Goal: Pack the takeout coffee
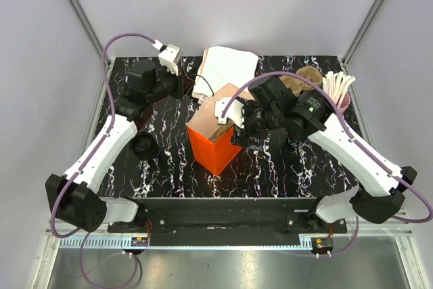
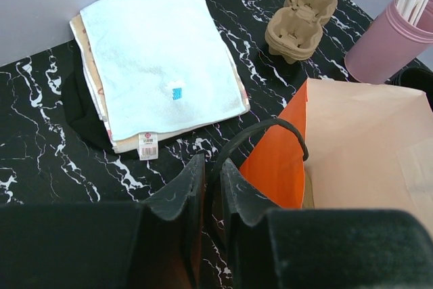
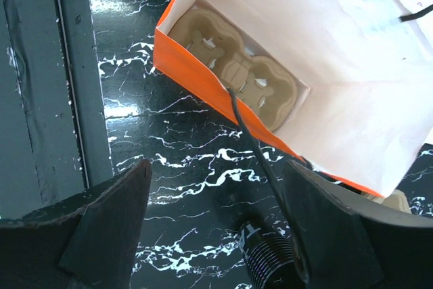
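The left hand (image 2: 211, 167) pinches the handle (image 2: 267, 122), likely to prop the orange bag (image 1: 213, 150) open; the right hand (image 3: 216, 201) hovers wide and empty by its mouth; the coffee cup (image 1: 144, 145) stands on the worktop (image 1: 176, 174) beside the left arm.

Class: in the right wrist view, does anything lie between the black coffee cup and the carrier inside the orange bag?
The bag's side wall and the thin black cord handle, trailing from the orange paper bag across the black cylindrical cup. The brown cardboard carrier looks empty; the bag mouth is open.
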Robot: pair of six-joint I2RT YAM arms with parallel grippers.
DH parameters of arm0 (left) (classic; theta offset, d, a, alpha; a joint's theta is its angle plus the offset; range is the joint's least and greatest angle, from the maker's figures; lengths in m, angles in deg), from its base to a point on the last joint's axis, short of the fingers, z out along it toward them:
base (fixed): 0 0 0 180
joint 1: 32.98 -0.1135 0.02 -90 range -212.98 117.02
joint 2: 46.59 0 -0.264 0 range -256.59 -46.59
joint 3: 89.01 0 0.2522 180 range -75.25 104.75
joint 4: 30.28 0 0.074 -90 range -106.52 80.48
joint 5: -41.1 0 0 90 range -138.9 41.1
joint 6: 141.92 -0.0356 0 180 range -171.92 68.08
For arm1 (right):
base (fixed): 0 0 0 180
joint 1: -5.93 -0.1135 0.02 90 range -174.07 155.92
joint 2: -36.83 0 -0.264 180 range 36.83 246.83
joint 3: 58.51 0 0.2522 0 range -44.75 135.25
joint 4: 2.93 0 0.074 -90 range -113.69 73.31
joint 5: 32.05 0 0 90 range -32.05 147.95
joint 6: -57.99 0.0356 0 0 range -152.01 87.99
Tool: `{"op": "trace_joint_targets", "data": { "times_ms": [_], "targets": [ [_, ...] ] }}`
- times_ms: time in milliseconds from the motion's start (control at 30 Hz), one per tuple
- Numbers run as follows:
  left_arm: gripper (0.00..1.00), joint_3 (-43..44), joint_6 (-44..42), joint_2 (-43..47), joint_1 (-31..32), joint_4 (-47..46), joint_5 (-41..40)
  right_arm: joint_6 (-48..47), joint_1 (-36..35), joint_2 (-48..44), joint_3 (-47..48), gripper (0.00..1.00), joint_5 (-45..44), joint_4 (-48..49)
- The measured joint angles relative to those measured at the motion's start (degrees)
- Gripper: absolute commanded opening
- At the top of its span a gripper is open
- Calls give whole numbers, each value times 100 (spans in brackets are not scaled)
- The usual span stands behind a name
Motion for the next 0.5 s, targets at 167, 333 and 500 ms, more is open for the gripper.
{"op": "trace_joint_targets", "data": {
  "times_ms": [167, 333, 500],
  "targets": [
    [17, 192, -92, -98, 83, 157, 17, -13, 0, 0, 208, 79, -66, 15],
    [13, 422, -188, -155, 197, 376, 101, -46, 0, 0, 737, 76, -114, -63],
    [9, 638, -282, -262, 310, 483, 229, -107, 0, -131, 1001, 73, -216, -61]
  ]
}}
